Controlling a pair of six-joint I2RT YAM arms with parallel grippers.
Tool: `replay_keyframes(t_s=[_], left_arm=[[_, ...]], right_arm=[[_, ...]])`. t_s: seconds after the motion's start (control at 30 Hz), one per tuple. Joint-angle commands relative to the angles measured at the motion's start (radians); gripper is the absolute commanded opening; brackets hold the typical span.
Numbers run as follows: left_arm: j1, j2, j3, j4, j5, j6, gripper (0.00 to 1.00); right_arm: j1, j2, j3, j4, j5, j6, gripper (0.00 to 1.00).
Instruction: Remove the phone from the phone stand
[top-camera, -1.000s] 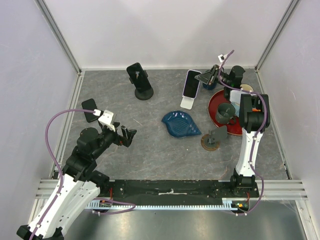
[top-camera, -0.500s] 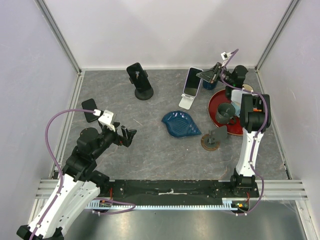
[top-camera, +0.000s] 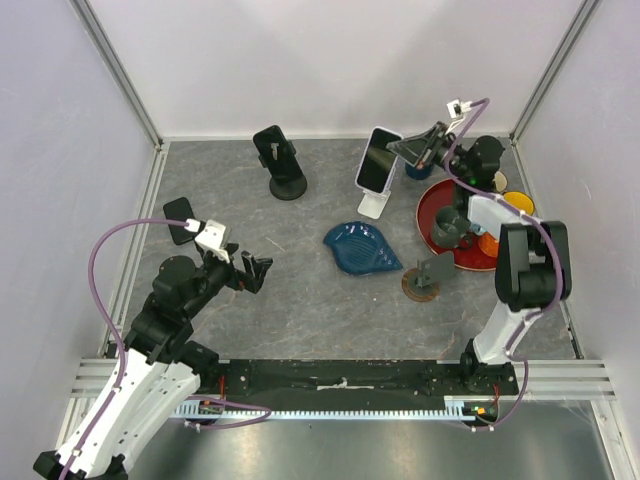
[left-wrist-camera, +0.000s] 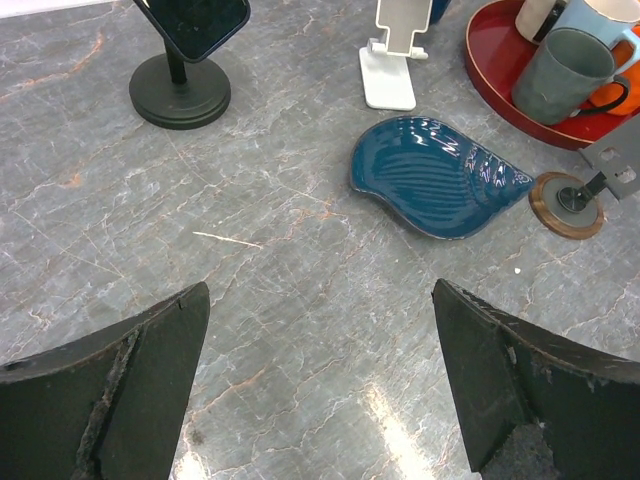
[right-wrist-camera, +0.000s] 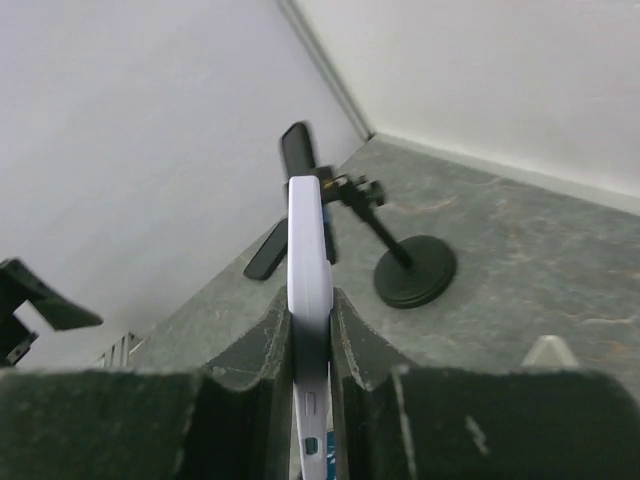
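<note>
A phone in a white case (top-camera: 377, 160) is pinched edge-on in my right gripper (top-camera: 403, 149), which is shut on it. It hangs tilted just above the white phone stand (top-camera: 375, 205), and I cannot tell if its lower edge still touches the stand. In the right wrist view the phone (right-wrist-camera: 309, 230) stands upright between the fingers (right-wrist-camera: 262, 345) of the right gripper (right-wrist-camera: 310, 320). My left gripper (top-camera: 256, 270) is open and empty over bare table at the left, far from the stand; the left wrist view shows it (left-wrist-camera: 320, 400) and the white stand (left-wrist-camera: 389, 75).
A second, dark phone sits on a black round-based stand (top-camera: 287, 186) at the back. A black phone (top-camera: 180, 220) lies flat at the left. A blue leaf-shaped dish (top-camera: 362, 248), a red tray (top-camera: 430, 200) with mugs, and a small stand with a round wooden base lie near the white stand.
The right gripper has raised the white-cased phone and tilted it over the white stand. The left arm has not moved.
</note>
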Motion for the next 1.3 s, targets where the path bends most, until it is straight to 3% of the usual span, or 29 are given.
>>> replay_keyframes(t_s=[0.0,0.1,0.27,0.47,0.73,1.27], left_arm=[[-0.003,0.009,0.013,0.021,-0.007,-0.015,0.99],[-0.003,0.012,0.012,0.019,0.013,-0.023,0.99],[-0.003,0.063,0.016,0.010,0.055,-0.040,0.99],[-0.003,0.152,0.036,0.013,0.179,-0.127,0.98],[-0.034,0.337,0.114,-0.004,0.297,-0.262,0.97],[-0.517,0.572,0.236,0.024,-0.161,-0.285,0.96]], right_arm=[[0.140,-0.251,-0.143,-0.298,0.156,-0.153,0.00],[0.251,-0.387,-0.242,-0.431,0.297,-0.244,0.00],[0.354,-0.559,-0.447,-0.292,0.429,0.002,0.00],[0.487,-0.726,-0.590,-0.405,0.612,0.027,0.00],[0.669,-0.820,-0.697,-0.445,0.849,0.080,0.00],[0.823,-0.821,-0.768,-0.410,0.981,0.139,0.00]])
